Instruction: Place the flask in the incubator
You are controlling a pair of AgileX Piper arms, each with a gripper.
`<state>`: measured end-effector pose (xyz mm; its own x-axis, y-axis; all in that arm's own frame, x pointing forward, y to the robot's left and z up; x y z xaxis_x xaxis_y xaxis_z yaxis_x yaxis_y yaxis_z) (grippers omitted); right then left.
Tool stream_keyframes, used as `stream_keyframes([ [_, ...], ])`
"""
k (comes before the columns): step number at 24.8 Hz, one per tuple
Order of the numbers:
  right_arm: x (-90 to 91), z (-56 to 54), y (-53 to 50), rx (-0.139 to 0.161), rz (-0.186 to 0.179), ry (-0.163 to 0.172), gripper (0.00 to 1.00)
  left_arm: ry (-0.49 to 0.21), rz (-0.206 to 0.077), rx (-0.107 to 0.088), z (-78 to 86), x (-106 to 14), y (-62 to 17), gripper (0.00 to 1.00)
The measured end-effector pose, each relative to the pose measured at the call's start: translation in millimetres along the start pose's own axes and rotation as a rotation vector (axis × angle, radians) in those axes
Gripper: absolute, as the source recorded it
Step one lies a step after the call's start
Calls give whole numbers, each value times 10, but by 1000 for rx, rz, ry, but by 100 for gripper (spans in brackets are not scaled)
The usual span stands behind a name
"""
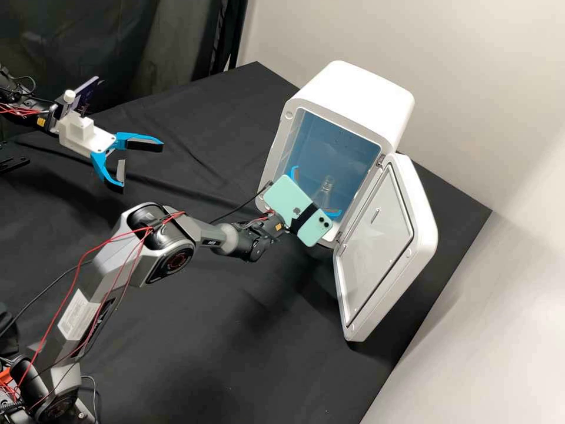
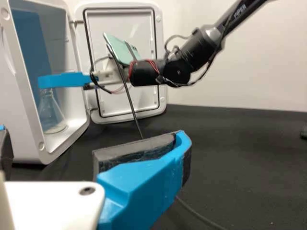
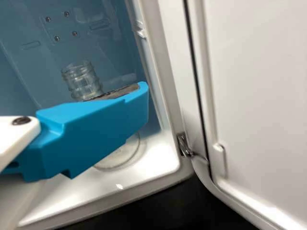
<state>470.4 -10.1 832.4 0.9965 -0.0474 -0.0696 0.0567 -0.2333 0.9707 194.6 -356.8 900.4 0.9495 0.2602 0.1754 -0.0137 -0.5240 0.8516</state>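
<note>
Two arms, one flask, one incubator.

(a) One clear glass flask, conical with a ribbed, uncapped neck, is standing upright on the floor of the incubator, towards the hinge side of the chamber.

(b) The incubator is showing as a rounded white plastic box with a smooth pale-blue lining. Its single door is hanging wide open on the hinge side, inner panel facing the room.

(c) The right gripper is sitting inside the chamber mouth. Its two blue fingers are lying spread on either side of the flask neck, released, not closing on the glass. One mint-green phone is riding strapped on this wrist, with thin red wires running along the grey arm.

(d) The left gripper is hovering above the bench, well apart from the incubator. Its two grey-padded fingers are parted and holding nothing.

(e) The bench is lying under matte black cloth. The incubator is sitting near its far corner, and the door's lower corner is reaching close to the side edge. Broad open cloth is lying between the left gripper and the chamber.
</note>
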Motion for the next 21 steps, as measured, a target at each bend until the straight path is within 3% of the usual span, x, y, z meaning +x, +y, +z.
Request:
stream_keyframes([
  [3,-189,15,6,-6,22,-4,100,-26,31,-10,35,-36,-14,100],
  [6,-449,48,34,-3,83,-24,100,-66,73,-30,86,-64,-38,100],
  [8,-626,86,19,-4,117,-31,100,-60,71,-43,103,-79,-77,100],
  [10,-842,79,-17,-5,201,-13,100,-52,63,-31,112,-104,-110,100],
  [11,-951,83,-47,3,219,-6,100,-41,64,-24,105,-118,-121,100],
  [15,-1258,97,-127,3,250,51,100,-16,52,-43,95,-163,-168,100],
  [21,-1592,154,-193,49,230,25,100,-16,50,-44,96,-167,-173,100],
])
